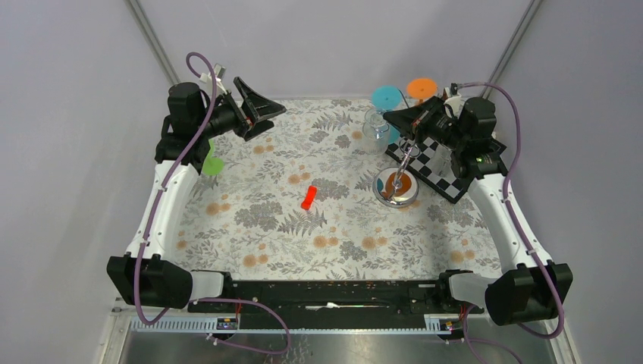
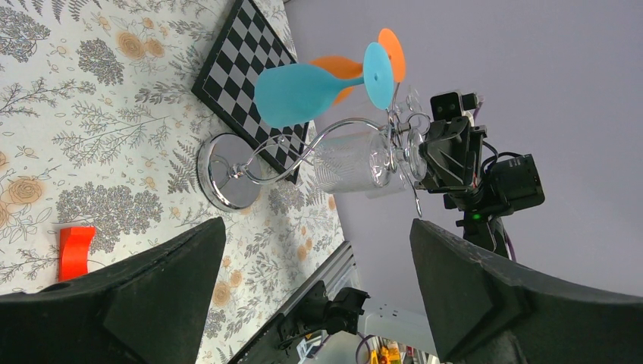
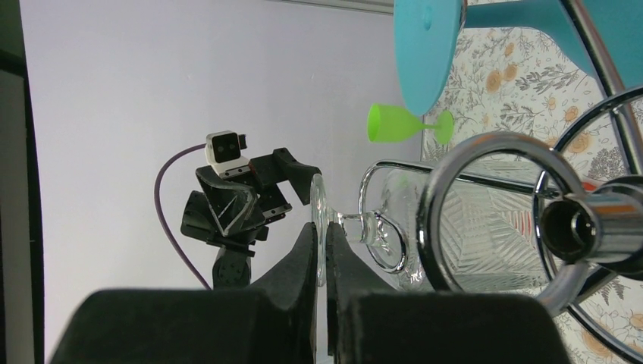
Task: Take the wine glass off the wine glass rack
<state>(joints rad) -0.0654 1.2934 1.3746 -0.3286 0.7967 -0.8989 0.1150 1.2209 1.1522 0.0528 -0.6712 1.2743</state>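
Note:
The silver wine glass rack stands on its round disc base (image 1: pixel 396 189), and it also shows in the left wrist view (image 2: pixel 226 182). A clear wine glass (image 1: pixel 376 125) hangs from its wire arms, bowl down, with its stem in a wire loop (image 3: pixel 379 227). My right gripper (image 1: pixel 396 119) is shut on the glass's thin foot disc (image 3: pixel 318 199); its tips meet at the foot's edge (image 3: pixel 322 241). The clear glass also shows in the left wrist view (image 2: pixel 352 161). My left gripper (image 1: pixel 274 115) is open and empty, raised at the far left.
A blue glass (image 1: pixel 387 96) and an orange glass (image 1: pixel 421 87) also hang on the rack. A chequered board (image 1: pixel 447 178) lies behind the base. A red piece (image 1: pixel 308 197) lies mid-table. A green glass (image 1: pixel 212 164) stands at the left under my left arm.

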